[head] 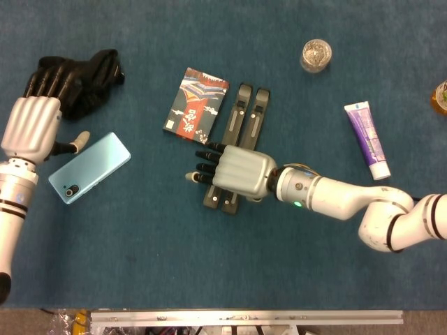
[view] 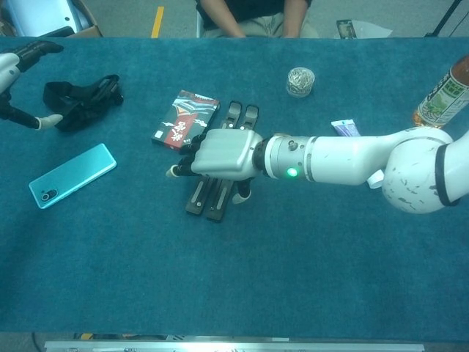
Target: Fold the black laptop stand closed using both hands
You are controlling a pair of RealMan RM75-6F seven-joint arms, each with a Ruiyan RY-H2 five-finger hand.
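Note:
The black laptop stand [head: 242, 115] lies flat on the blue cloth as two narrow bars side by side, folded together. My right hand [head: 234, 173] lies palm down over its lower half, fingers stretched left past the bars and holding nothing. In the chest view the same right hand [view: 220, 154] covers the middle of the stand [view: 242, 116], whose ends show above and below it. My left hand [head: 33, 124] hangs far to the left, well away from the stand, fingers straight and apart. Only a part of the left hand [view: 13, 64] shows in the chest view, at the edge.
A patterned booklet [head: 196, 105] lies just left of the stand. Further left are a turquoise phone [head: 89, 167] and a black strap [head: 87, 73]. To the right lie a purple tube [head: 368, 139], a small jar [head: 316, 54] and a bottle [view: 440, 92]. A person sits behind the table.

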